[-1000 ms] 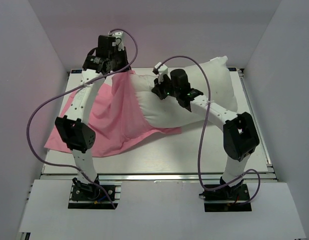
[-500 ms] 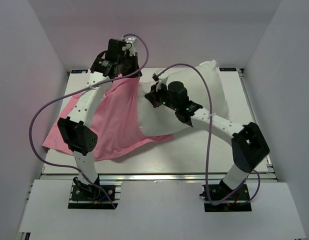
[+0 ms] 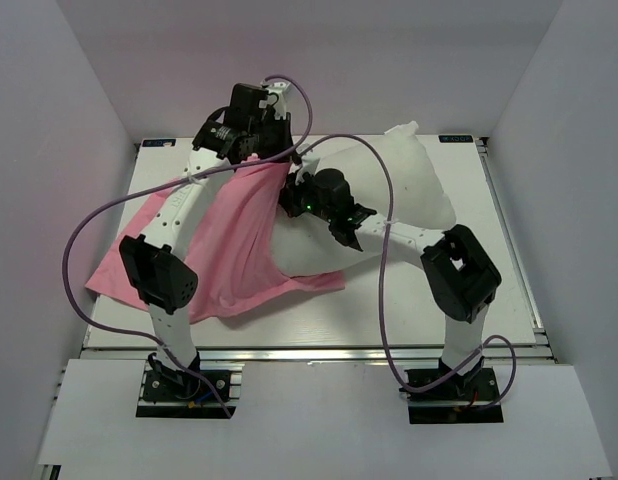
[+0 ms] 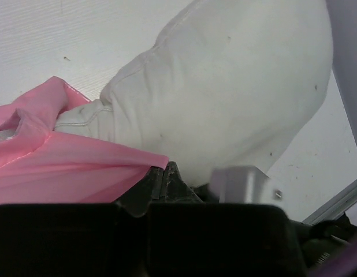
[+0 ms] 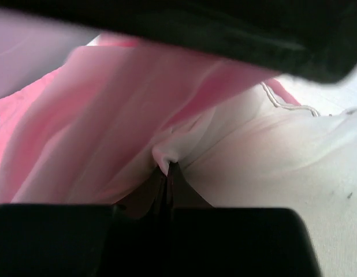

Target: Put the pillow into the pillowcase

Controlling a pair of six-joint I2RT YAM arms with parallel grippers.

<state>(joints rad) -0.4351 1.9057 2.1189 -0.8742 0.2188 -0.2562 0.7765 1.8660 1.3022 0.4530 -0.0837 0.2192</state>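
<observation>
Top view, pillow: the pillow (image 3: 399, 190) lay across the upper middle and right of the table (image 3: 409, 310), with its left end tucked under pink cloth.
Top view, pillowcase: the pillowcase (image 3: 224, 245) spread from the lower left up to the centre. Its upper right edge was lifted off the table, which we judged was meant to hold the mouth open.
Top view, left gripper: the left gripper (image 3: 281, 160) sat at that raised edge, just above the pillow's covered end.
Top view, right gripper: the right gripper (image 3: 292, 196) was just below it at the mouth, where white met pink. We judged it was placed there to feed the pillow in.
Left wrist view, tool: the left gripper (image 4: 165, 176) was pinched narrow on the pink hem of the pillowcase (image 4: 57, 167) at the bottom centre.
Left wrist view, pillow: the pillow (image 4: 236, 86) filled the upper right, and one corner was already under the hem.
Right wrist view, tool: the right gripper (image 5: 167, 173) was clamped on a small pale fold. We took it for cloth of the pillow (image 5: 271, 167).
Right wrist view, pillowcase: the pillowcase (image 5: 80, 115) draped over the left half like a tent.
Progress: we judged that only the pillow's left end was inside.
</observation>
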